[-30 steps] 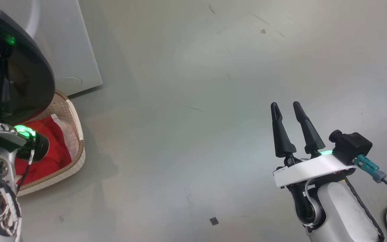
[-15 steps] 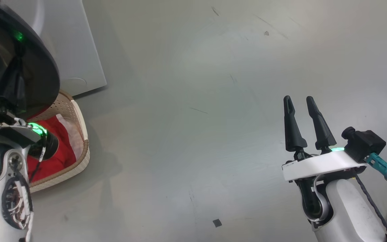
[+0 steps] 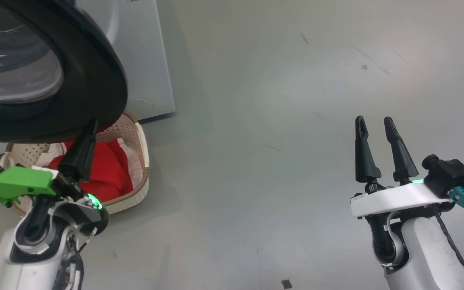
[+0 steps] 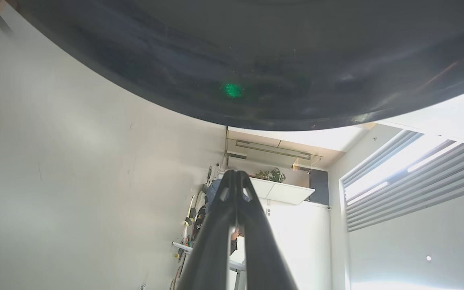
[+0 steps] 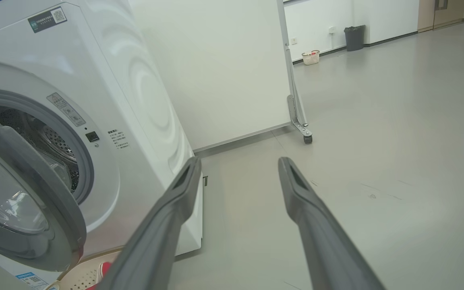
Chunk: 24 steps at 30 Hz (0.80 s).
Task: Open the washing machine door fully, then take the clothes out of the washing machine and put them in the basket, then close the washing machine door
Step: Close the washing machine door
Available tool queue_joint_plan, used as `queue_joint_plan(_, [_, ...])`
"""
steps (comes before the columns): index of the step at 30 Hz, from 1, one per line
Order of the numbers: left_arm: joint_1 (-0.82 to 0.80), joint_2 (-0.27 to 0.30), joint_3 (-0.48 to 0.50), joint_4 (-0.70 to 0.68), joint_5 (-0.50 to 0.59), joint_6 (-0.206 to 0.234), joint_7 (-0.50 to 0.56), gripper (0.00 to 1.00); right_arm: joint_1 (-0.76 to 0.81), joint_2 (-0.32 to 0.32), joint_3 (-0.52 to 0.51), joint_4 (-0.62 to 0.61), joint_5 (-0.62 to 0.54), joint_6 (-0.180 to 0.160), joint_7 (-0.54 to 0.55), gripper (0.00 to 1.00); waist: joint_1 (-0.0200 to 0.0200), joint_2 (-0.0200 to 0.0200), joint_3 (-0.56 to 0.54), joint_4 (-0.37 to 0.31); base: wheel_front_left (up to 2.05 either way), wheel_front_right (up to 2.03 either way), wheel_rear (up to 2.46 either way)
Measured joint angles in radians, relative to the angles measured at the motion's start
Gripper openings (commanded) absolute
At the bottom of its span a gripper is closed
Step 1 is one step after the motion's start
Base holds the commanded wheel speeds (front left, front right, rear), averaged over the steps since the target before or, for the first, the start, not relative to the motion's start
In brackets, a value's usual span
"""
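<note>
We see a grey floor (image 3: 276,121) running across the whole room. At its left edge in the head view stands the white washing machine (image 3: 143,60). From the right wrist view we look past its front into the round opening and the perforated drum (image 5: 34,133). The door (image 3: 95,88), with a wide black rim around a bulging glass centre, is swung out from that opening and hangs over the floor in front of the machine.

The cream basket (image 3: 141,149) sits on the floor at the foot of the machine, partly under the door's lower rim. Inside it lie the clothes (image 3: 107,173), red fabric with white trim, heaped below the brown rim.

The left gripper (image 3: 94,123) rises over the basket with its fingers pressed together and nothing between them. Its tip is right at the door's black lower rim, but we cannot tell whether it touches. The right gripper (image 3: 374,119) is well apart from all this, over bare floor towards the right edge. Its fingers are spread and hold nothing.
</note>
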Motion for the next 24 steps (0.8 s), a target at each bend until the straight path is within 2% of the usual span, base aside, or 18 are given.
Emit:
queue_joint_plan(5, [0.065, 0.042, -0.069, -0.031, 0.147, -0.046, 0.001, 0.0, 0.017, -0.018, -0.006, 0.002, -0.026, 0.0, 0.0, 1.0, 0.0, 0.0, -0.029, 0.064, 0.0, 0.0, 0.0])
queue_joint_plan(8, [0.097, 0.049, -0.077, -0.038, 0.174, -0.067, -0.016, 0.0, 0.02, -0.022, -0.01, 0.003, -0.029, 0.001, 0.0, 1.0, 0.0, 0.0, -0.046, 0.104, 0.0, 0.0, 0.0])
queue_joint_plan(13, [0.14, 0.06, -0.097, -0.049, 0.28, -0.118, -0.066, 0.0, 0.027, -0.021, -0.011, 0.003, -0.036, 0.001, 0.0, 1.0, 0.0, 0.0, -0.073, 0.172, 0.0, 0.0, 0.0])
queue_joint_plan(19, [0.192, 0.165, -0.113, -0.035, 0.548, -0.134, -0.184, 0.0, 0.058, -0.018, -0.008, 0.014, -0.043, 0.001, 0.0, 1.0, 0.0, 0.0, -0.108, 0.245, 0.0, 0.0, 0.0])
queue_joint_plan(24, [0.239, 0.2, -0.156, -0.037, 0.732, -0.146, -0.276, 0.0, 0.06, -0.017, -0.004, 0.015, -0.048, 0.002, 0.0, 1.0, 0.0, 0.0, -0.137, 0.294, 0.0, 0.0, 0.0])
